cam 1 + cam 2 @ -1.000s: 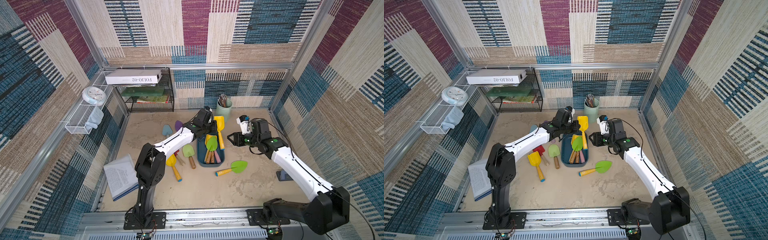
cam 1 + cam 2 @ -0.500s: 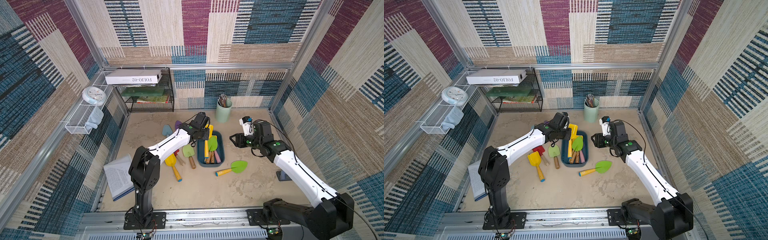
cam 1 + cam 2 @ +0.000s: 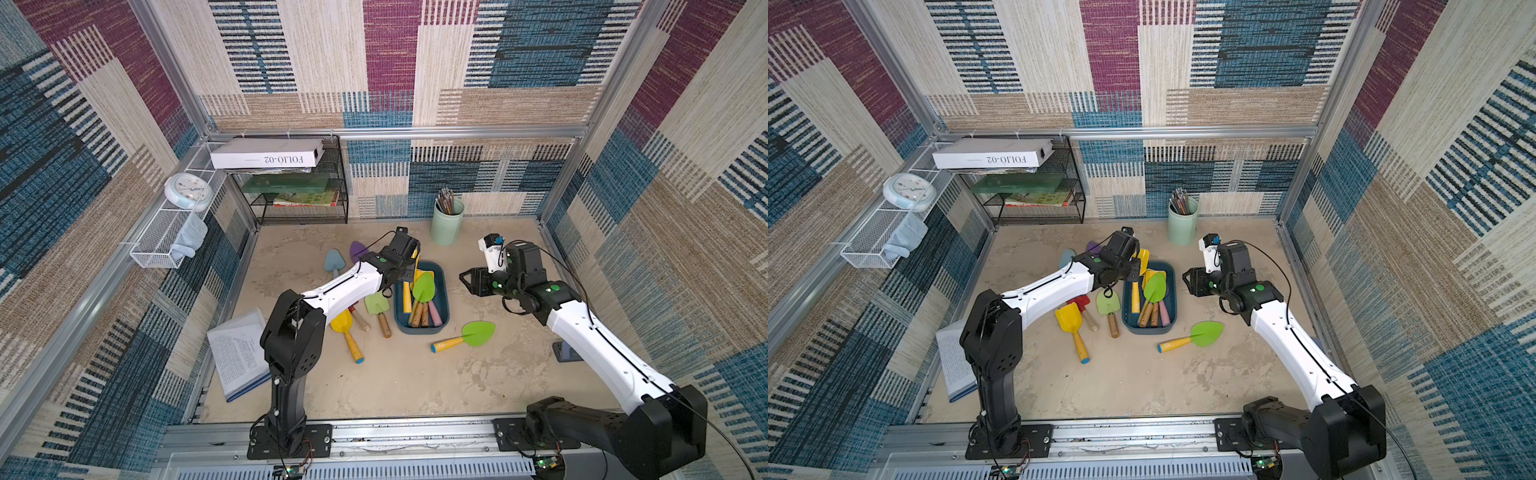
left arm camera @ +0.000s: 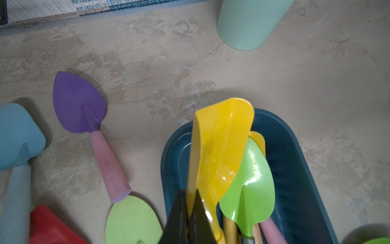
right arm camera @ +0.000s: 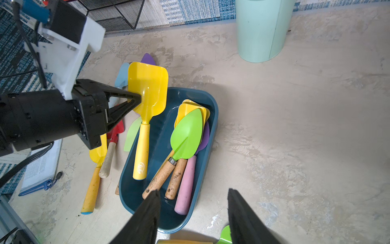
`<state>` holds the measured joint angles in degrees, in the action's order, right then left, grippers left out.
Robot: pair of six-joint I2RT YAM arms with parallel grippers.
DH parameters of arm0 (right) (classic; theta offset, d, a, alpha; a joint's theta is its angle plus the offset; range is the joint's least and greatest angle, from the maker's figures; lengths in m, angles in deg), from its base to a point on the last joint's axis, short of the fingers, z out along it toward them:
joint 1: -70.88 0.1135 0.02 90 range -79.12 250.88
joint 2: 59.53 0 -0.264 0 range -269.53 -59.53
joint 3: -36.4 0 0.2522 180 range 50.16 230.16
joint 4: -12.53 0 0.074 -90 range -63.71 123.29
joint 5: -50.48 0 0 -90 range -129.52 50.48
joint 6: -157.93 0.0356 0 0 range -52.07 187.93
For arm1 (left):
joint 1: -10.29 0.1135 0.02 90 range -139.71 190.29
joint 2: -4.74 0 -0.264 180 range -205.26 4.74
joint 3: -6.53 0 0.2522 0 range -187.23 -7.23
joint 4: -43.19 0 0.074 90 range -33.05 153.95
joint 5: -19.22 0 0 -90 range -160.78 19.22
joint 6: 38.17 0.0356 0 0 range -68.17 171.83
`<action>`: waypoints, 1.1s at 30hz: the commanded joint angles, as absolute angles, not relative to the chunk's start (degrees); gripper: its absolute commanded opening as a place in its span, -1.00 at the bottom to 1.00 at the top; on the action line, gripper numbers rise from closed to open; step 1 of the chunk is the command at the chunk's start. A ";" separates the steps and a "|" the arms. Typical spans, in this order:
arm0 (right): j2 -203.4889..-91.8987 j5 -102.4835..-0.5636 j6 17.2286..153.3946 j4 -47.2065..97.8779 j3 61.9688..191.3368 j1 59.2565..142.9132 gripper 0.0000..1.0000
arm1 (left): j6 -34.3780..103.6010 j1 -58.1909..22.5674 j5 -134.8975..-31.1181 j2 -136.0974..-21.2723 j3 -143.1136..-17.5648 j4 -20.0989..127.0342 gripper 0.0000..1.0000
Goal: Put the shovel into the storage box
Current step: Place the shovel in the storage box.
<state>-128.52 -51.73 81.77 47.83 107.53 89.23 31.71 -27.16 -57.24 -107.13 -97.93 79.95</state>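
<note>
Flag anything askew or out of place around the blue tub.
The yellow shovel, pinched at its blade edge by the left gripper, sits crooked: handle inside the storage box, blade jutting past its rim. A green shovel lies loose on the table beside the box.

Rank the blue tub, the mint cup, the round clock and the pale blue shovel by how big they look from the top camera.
In a top view:
1. storage box
2. mint cup and clock: about alike. The clock sits on a raised shelf, likely nearer the camera, so unranked.
3. pale blue shovel, handle partly hidden.
</note>
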 commanded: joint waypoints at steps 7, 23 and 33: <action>-129.12 -51.21 81.11 47.76 107.16 89.29 0.10 | 31.72 -27.15 -59.16 -109.81 -99.70 79.06 -1.00; -128.09 -51.49 80.76 47.64 106.28 89.31 0.11 | 30.37 -27.68 -60.66 -112.84 -98.33 80.11 -1.00; -127.21 -51.04 80.41 48.02 105.91 89.25 0.11 | 29.18 -28.21 -60.83 -114.24 -98.19 81.34 -1.00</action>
<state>-127.56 -51.53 80.86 47.80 106.17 89.21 29.92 -28.04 -60.45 -113.80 -98.28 80.85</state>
